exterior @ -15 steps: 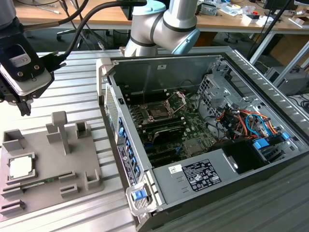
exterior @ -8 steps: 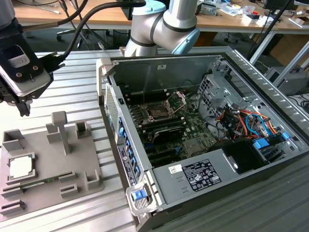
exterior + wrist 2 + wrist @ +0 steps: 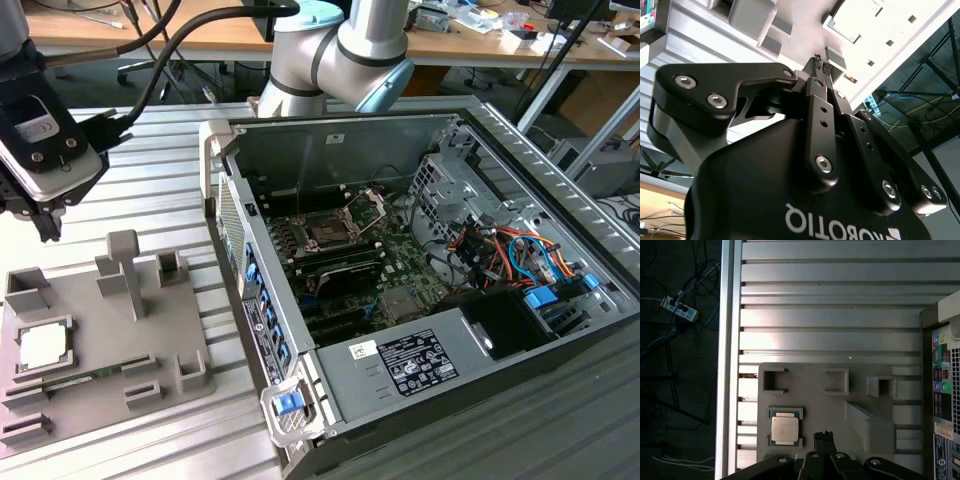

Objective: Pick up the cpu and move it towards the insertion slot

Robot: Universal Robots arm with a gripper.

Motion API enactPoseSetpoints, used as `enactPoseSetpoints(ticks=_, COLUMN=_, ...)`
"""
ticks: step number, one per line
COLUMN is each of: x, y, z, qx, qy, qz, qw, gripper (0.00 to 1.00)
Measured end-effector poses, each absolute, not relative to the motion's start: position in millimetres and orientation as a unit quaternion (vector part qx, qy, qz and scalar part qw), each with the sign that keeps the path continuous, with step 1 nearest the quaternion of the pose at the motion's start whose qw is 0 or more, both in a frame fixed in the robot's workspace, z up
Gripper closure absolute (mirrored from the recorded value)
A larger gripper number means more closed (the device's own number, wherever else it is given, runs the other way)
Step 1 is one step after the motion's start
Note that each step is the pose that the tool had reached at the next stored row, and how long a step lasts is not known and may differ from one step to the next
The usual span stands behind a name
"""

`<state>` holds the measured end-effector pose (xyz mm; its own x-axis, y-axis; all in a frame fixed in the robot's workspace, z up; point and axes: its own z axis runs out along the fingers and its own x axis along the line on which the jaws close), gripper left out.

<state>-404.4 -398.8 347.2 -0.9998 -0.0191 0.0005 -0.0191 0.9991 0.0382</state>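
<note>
The cpu, a small silvery square chip, lies flat in a pocket of the grey plastic tray at the exterior view's left. In the first wrist view the cpu sits a short way beside the fingertips; the second wrist view has the cpu beyond them. My gripper hangs above the tray's far end, clear of the chip. In both wrist views the gripper is shut with nothing between its fingers. The insertion slot lies inside the open computer case, its metal frame hinged up.
The open computer case fills the exterior view's right, with cables and drive bays inside. A thin green memory stick lies in the tray near the chip. Upright posts rise from the tray. The ribbed metal table lies under everything.
</note>
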Motion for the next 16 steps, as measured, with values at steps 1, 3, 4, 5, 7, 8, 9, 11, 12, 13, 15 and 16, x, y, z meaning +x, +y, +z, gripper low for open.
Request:
enactPoseSetpoints(ticks=1, x=-404.9, y=-398.8, z=347.0, qx=0.01, qy=-1.0, qz=-0.019, qw=0.0, gripper=0.89)
enactPoseSetpoints(ticks=3, x=-405.6, y=-398.8, z=346.7, qx=0.01, qy=-1.0, qz=-0.019, qw=0.0, gripper=0.89)
enactPoseSetpoints(ticks=4, x=-406.2, y=-398.8, z=346.6, qx=0.01, qy=-1.0, qz=-0.019, qw=0.0, gripper=0.89)
enactPoseSetpoints(ticks=5, x=-406.6, y=-398.8, z=346.4, qx=0.01, qy=-1.0, qz=-0.019, qw=0.0, gripper=0.89)
enactPoseSetpoints(ticks=7, x=-407.6, y=-398.8, z=345.9, qx=0.01, qy=-1.0, qz=-0.019, qw=0.0, gripper=0.89)
enactPoseSetpoints(ticks=8, x=-407.8, y=-398.8, z=345.8, qx=0.01, qy=-1.0, qz=-0.019, qw=0.0, gripper=0.89)
enactPoseSetpoints(ticks=9, x=-408.0, y=-398.8, z=345.7, qx=0.01, qy=-1.0, qz=-0.019, qw=0.0, gripper=0.89)
enactPoseSetpoints(ticks=11, x=-408.3, y=-398.8, z=345.5, qx=0.01, qy=-1.0, qz=-0.019, qw=0.0, gripper=0.89)
enactPoseSetpoints(ticks=12, x=-408.6, y=-398.8, z=345.2, qx=0.01, qy=-1.0, qz=-0.019, qw=0.0, gripper=0.89)
enactPoseSetpoints(ticks=13, x=-408.9, y=-398.8, z=345.0, qx=0.01, qy=-1.0, qz=-0.019, qw=0.0, gripper=0.89)
enactPoseSetpoints(ticks=15, x=-409.4, y=-398.8, z=344.7, qx=0.01, qy=-1.0, qz=-0.019, qw=0.0, gripper=0.89)
enactPoseSetpoints(ticks=16, x=-409.7, y=-398.8, z=344.5, qx=0.01, qy=-1.0, qz=-0.019, qw=0.0, gripper=0.89)
